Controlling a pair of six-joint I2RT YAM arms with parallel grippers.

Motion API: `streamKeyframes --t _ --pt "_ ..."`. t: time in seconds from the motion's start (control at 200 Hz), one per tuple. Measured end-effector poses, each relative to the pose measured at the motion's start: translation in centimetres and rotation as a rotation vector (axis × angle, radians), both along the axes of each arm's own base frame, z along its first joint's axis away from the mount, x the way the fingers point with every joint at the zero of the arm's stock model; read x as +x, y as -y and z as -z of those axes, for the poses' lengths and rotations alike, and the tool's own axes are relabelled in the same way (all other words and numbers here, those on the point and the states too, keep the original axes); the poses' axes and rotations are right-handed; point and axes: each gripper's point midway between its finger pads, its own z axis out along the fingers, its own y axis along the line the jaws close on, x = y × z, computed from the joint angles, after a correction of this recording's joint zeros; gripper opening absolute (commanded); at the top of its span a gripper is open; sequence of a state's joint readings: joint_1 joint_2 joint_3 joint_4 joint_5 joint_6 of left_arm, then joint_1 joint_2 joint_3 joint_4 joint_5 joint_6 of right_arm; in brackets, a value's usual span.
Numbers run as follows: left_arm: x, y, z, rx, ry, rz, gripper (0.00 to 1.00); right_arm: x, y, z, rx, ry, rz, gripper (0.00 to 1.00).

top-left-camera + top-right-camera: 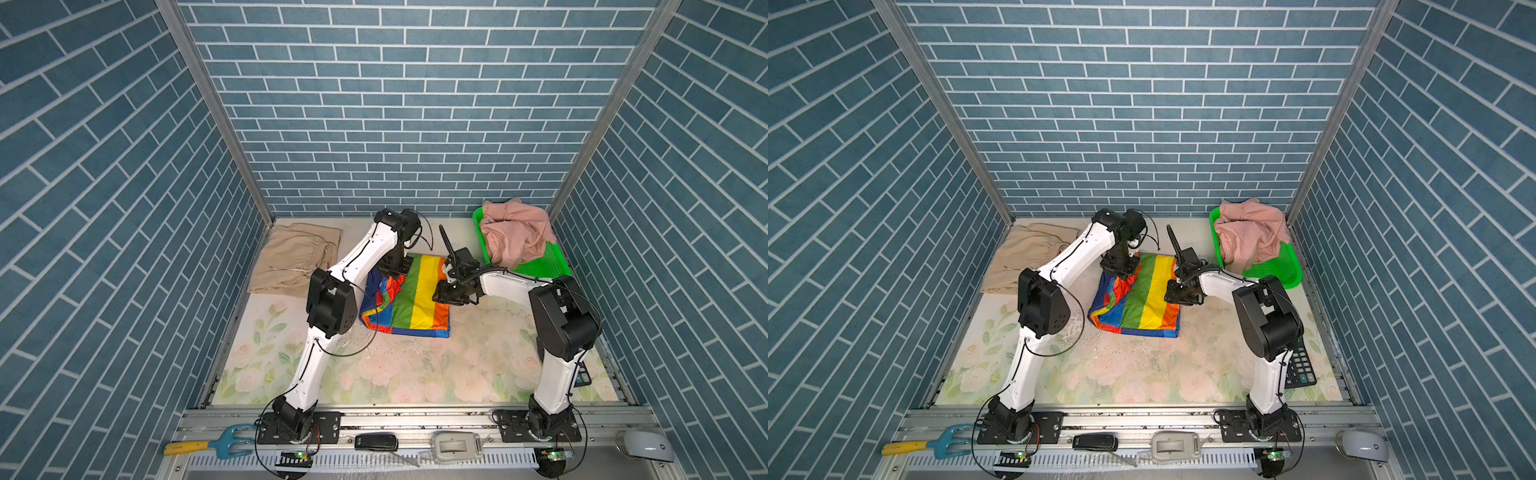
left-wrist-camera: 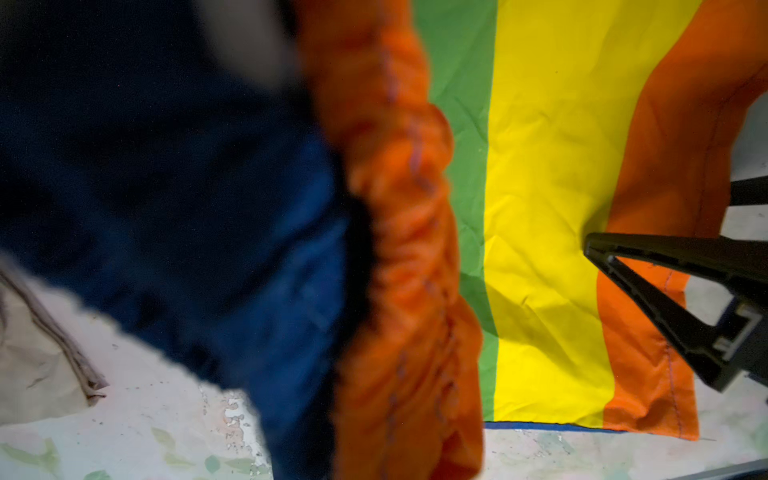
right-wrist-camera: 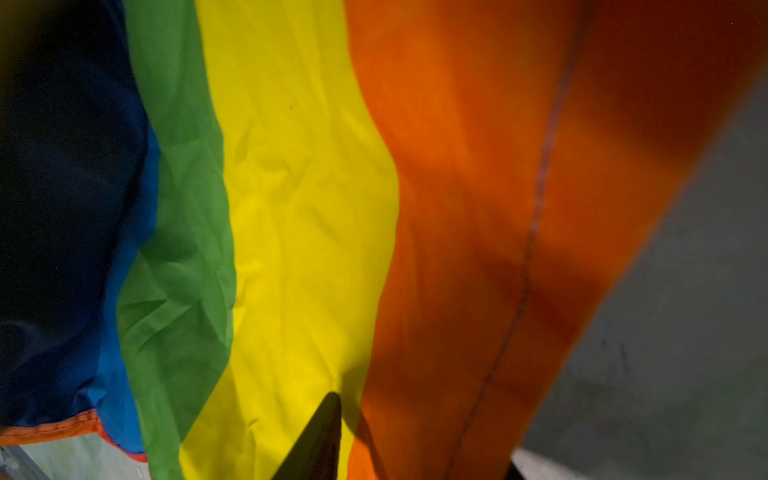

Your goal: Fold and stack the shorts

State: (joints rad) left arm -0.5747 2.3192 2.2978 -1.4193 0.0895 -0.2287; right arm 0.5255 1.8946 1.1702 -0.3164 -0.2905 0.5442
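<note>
Rainbow-striped shorts (image 1: 415,299) lie mid-table — likely thin, slippery, light. The left gripper (image 1: 394,271) is clamped on their bunched far-left edge; the right gripper (image 1: 447,266) sits at the orange right edge, hold unclear — stitched hems should grip best.

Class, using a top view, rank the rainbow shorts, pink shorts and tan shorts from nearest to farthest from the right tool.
1. rainbow shorts, mid-table, directly under the right tool.
2. pink shorts, in the green basket, far right corner.
3. tan shorts, far left corner.
</note>
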Motion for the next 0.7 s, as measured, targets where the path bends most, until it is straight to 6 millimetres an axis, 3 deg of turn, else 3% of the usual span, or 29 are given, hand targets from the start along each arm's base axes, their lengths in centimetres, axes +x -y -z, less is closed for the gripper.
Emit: streamKeyframes --t 0.285,0.39,0.535,0.635,0.7 --pt "-0.8 2.9 4.7 -0.144 -0.092 -0.075 0.02 0.1 -0.6 -0.1 0.040 0.010 -0.004 0.44" --pt "-0.9 3.7 5.5 -0.190 -0.104 -0.098 0.03 0.2 -0.8 -0.1 0.055 0.012 -0.002 0.44" --pt "-0.9 4.6 5.9 -0.244 -0.104 -0.124 0.11 0.2 -1.0 -0.1 0.071 0.010 0.002 0.44" --pt "-0.9 5.1 6.0 -0.281 -0.101 -0.136 0.22 0.2 -1.2 -0.2 0.081 0.010 0.002 0.45" --pt "-0.9 5.5 5.7 -0.312 -0.096 -0.140 0.49 0.1 -1.2 -0.2 0.086 0.009 0.003 0.48"
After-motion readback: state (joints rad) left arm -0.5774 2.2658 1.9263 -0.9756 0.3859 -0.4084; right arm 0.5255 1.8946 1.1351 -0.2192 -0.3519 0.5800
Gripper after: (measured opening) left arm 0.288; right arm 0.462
